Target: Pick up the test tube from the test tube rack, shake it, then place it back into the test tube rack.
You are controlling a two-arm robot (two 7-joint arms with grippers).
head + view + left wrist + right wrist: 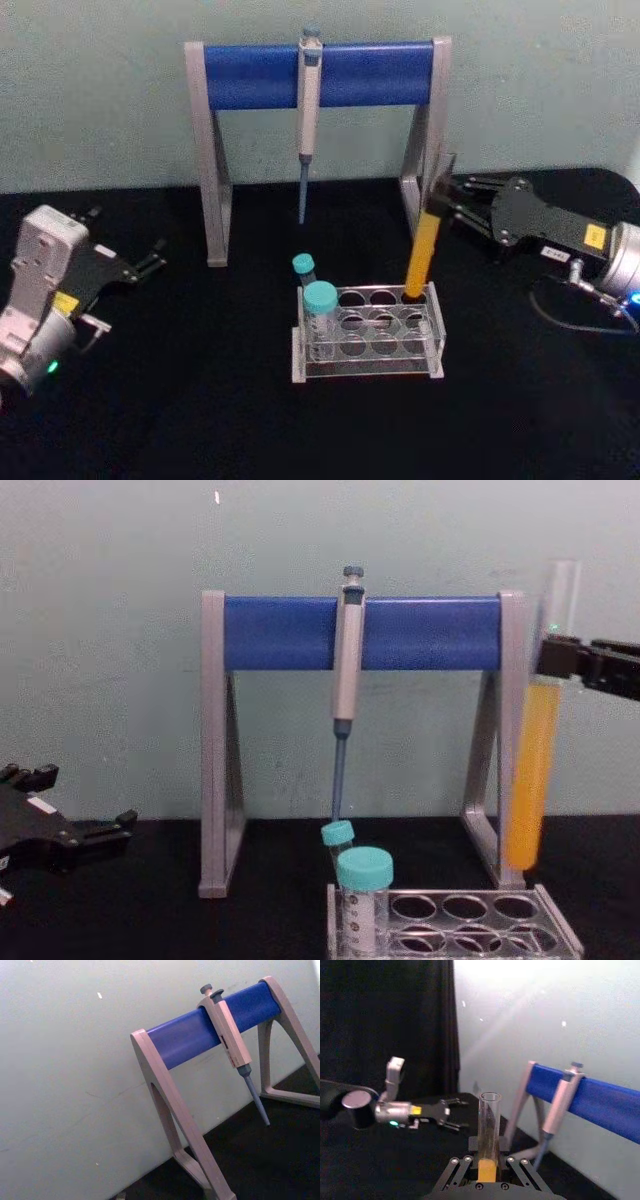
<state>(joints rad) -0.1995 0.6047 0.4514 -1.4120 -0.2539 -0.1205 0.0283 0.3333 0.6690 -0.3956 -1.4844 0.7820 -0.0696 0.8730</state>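
Right gripper [440,205] at 2 o'clock, jaws clamped on tall clear glass test tube [425,250] of orange-yellow liquid, upright just above 1 o'clock corner of clear plastic test tube rack [365,372], left gripper [130,238] parked at 9 o'clock, jaws apart

Right end effector [441,200] grips the test tube [424,255]; tube tilted, foot at the test tube rack [366,373].

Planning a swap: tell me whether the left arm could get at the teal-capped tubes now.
Probably yes: the left end effector sits open on the capped tubes' side, nothing stands between, and the right end effector holds the glass tube over the rack's far right corner.
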